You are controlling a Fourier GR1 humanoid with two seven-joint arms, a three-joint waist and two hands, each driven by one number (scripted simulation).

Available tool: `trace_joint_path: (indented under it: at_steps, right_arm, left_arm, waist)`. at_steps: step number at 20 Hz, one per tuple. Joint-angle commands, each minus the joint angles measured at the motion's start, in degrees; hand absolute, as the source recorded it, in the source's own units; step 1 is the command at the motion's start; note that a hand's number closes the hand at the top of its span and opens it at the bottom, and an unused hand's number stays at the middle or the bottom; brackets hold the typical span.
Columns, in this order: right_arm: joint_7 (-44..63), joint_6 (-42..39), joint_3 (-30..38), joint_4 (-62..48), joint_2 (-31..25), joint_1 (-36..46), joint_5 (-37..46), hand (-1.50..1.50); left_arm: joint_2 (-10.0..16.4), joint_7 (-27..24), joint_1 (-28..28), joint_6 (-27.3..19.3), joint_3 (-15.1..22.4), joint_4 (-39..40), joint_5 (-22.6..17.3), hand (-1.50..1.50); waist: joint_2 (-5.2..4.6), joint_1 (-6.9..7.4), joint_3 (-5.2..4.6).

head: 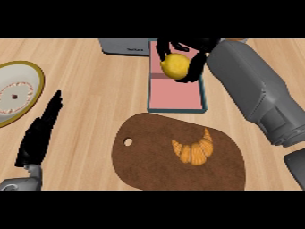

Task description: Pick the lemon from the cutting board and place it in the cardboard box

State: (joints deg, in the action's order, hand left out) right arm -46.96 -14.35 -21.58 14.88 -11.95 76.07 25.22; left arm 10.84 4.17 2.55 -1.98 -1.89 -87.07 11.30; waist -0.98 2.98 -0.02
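The yellow lemon (175, 66) sits in my right hand (193, 57), whose black fingers curl round it above the far end of the box (175, 96), a shallow tray with a pink floor and teal walls. The brown cutting board (178, 152) lies nearer me, at the lower centre, with a croissant (196, 147) on it. My left hand (41, 129) rests open at the lower left, fingers straight and pointing up the counter, away from both the board and the box.
A white bowl with a gold rim (10, 95) stands at the left edge. A grey flat object (125, 46) lies at the back, touching the box's far left corner. My right forearm (260, 89) crosses the right side of the wooden counter.
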Motion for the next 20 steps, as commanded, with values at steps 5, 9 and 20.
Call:
trace_joint_path:
  at_steps: [5,9,20]
  right_arm:
    - [4.8,3.1,0.7,-7.4,8.1,0.2,1.7,-1.50]
    - [3.4,2.3,2.8,-8.1,9.6,-0.1,0.5,-1.50]
    - [8.4,-9.7,21.8,-11.4,2.5,4.0,-18.0,-1.50]
  left_arm:
    - [-1.4,0.8,-2.0,0.1,2.1,-2.3,1.0,0.00]
    - [-0.5,0.4,0.7,0.9,-0.2,0.2,-0.5,0.00]
    - [-0.8,-1.1,0.7,-0.3,0.7,0.9,1.5,0.00]
  waist:
    - [-0.20,0.66,0.02]
    - [-0.11,-0.04,0.01]
    - [-0.84,0.95,0.03]
